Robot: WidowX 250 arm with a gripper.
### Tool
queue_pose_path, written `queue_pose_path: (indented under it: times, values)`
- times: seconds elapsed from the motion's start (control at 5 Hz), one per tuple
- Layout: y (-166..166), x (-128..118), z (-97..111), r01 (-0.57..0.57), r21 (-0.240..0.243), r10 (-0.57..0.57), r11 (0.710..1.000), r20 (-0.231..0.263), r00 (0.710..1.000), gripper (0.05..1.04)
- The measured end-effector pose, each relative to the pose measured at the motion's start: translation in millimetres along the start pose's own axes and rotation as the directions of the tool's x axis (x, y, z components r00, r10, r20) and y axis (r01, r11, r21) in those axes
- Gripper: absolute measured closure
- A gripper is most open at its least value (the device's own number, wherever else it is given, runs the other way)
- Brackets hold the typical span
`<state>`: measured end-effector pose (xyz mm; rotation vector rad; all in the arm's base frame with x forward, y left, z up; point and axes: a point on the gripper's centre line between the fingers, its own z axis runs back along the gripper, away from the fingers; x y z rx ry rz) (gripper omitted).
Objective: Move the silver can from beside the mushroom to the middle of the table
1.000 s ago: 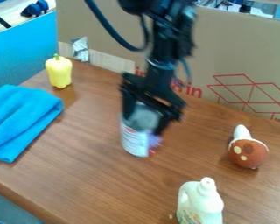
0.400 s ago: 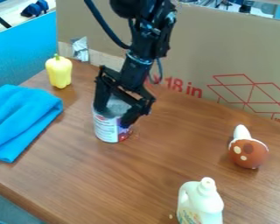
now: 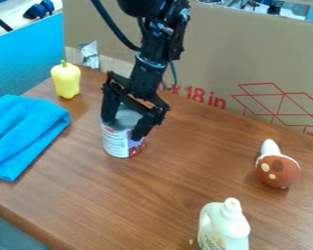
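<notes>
The can (image 3: 116, 142) is a round metal tin with a grey top. Its paper label is white with small dark print on the left part, has a small red mark near the upper edge, and becomes purple and red on the right part. The can is left of the middle of the table (image 3: 179, 200), to the right of the blue cloth (image 3: 28, 129) and apart from it. The black gripper (image 3: 123, 127) comes from above and grasps the can, with one finger at the left side and the other at the right front side.

The fingers hide a part of the top and of the label, and the far side of the can is turned away. The print is too small to read. I cannot tell if the bottom fully touches the table. The white bottle (image 3: 223, 225) is cut off by the lower edge of the view.

The can stands nearly upright: its long axis goes up and down, and its grey top faces upward. The yellow pepper (image 3: 66, 81) is upright behind the cloth, and the brown and white mushroom (image 3: 277, 171) lies well to the right.
</notes>
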<state>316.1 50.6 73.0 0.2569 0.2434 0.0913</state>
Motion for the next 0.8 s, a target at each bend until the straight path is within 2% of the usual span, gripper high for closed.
queue_pose_path:
  times: [0.2, 0.4, 0.6, 0.8]
  values:
    - [10, -10, 40, 0.006, -0.104, 0.007, 0.995, 0.12, 0.993, 0.082]
    - [13, -29, 65, 0.048, -0.164, -0.015, 0.985, 0.197, 0.98, 0.082]
    - [-6, -44, 73, 0.151, -0.162, -0.115, 0.975, 0.216, 0.97, 0.082]
    - [-30, -56, 70, 0.236, -0.175, -0.2, 0.956, 0.202, 0.959, 0.082]
